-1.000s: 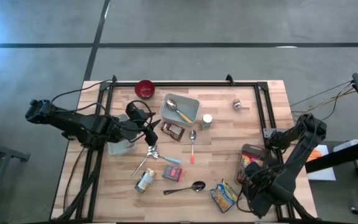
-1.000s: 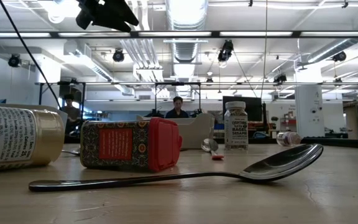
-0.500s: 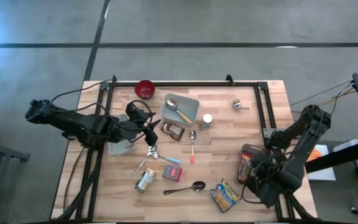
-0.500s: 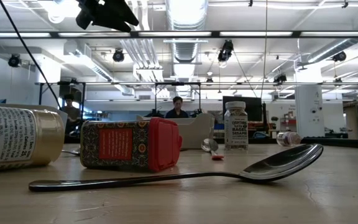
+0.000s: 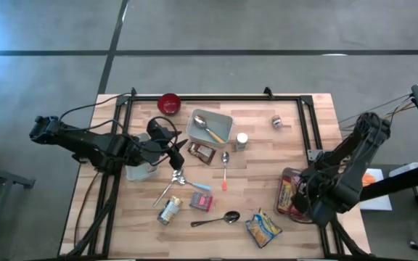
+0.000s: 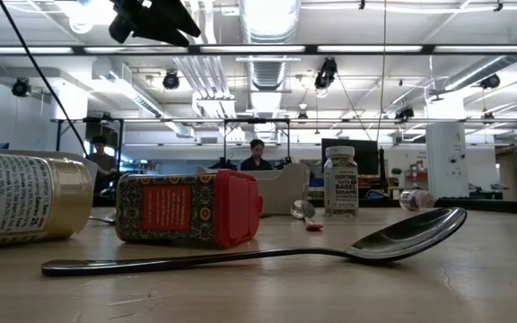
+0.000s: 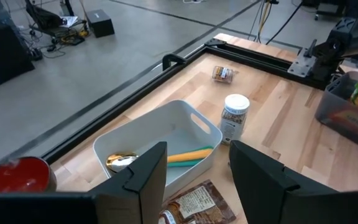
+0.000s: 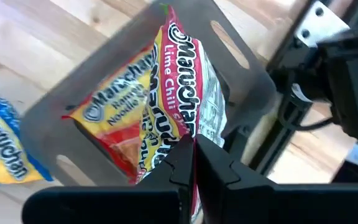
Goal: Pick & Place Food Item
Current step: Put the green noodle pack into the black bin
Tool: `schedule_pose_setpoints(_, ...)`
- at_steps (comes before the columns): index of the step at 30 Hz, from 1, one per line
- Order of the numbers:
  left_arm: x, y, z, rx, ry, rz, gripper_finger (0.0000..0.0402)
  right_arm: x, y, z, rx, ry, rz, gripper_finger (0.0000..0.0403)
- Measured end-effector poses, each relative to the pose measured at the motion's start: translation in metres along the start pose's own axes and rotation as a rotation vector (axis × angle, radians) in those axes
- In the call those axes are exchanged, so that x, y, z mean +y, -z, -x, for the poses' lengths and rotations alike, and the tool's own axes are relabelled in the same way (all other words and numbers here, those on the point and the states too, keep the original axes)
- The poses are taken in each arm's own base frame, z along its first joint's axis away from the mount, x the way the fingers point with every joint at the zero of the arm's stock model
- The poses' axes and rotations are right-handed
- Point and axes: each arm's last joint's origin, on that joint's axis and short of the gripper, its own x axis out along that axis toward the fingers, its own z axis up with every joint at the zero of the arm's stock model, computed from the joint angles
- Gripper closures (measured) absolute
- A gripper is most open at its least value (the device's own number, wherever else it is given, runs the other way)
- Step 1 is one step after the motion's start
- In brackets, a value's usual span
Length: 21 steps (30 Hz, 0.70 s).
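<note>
Red-and-yellow ramen packet [image 8: 166,93] already lies in the grey bin [image 5: 290,190] at the desk's four o'clock; right pincer [image 8: 194,163], pinched shut on another packet, hangs above. Yellow packet [image 5: 262,226] remains outside. Left pincer [image 7: 196,171] waits half-open, empty.

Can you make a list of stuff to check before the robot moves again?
1. Right pincer shut with a noodle packet in it: ok.
2. Red noodle packet inside the grey bin: ok.
3. Right pincer above the bin, not touching the packet inside: cannot tell.
4. Yellow noodle packet on the table, free to grab: ok.
5. Left pincer open, hanging over the white tub: ok.
</note>
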Motion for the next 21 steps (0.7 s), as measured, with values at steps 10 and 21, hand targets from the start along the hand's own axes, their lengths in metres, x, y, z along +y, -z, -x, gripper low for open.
schedule_pose_setpoints(10,0.000,0.000,0.000,0.000,0.001,0.033,0.0222,-0.010,-0.003,-0.006,0.031,0.019,-0.059,0.0395)
schedule_pose_setpoints(21,0.000,0.000,0.000,0.000,0.001,0.034,0.0222,-0.004,0.004,-0.016,0.062,0.104,-0.058,0.0395)
